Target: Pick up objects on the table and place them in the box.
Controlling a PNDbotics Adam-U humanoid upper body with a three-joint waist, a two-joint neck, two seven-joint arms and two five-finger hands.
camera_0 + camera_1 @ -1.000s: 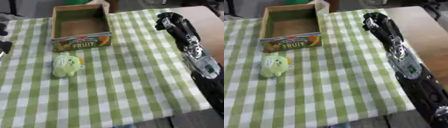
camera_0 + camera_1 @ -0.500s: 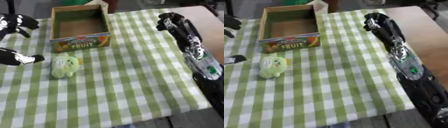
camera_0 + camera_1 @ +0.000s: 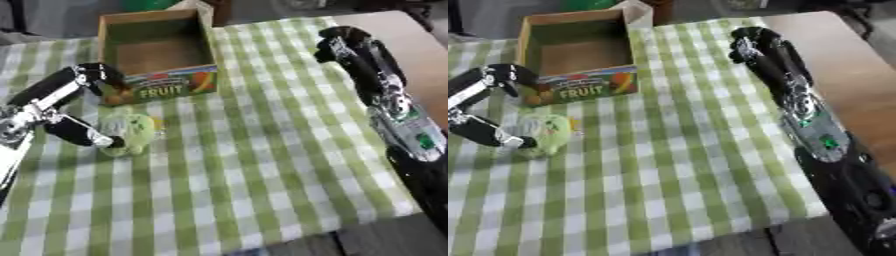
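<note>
1. The left hand [image 3: 66,107] is reaching in from the table's left edge, spread wide, with the thumb [image 3: 83,135] right at the green plush toy [image 3: 129,133] and the fingers [image 3: 98,75] arching over by the box front. Not gripping anything.
2. The toy is lying on the green checked tablecloth [image 3: 254,150] near the left edge, just in front of the cardboard fruit box [image 3: 157,52], which is sitting open at the far left corner.
3. The right hand [image 3: 754,42] is hanging near the far right edge, fingers curled in, holding nothing.
</note>
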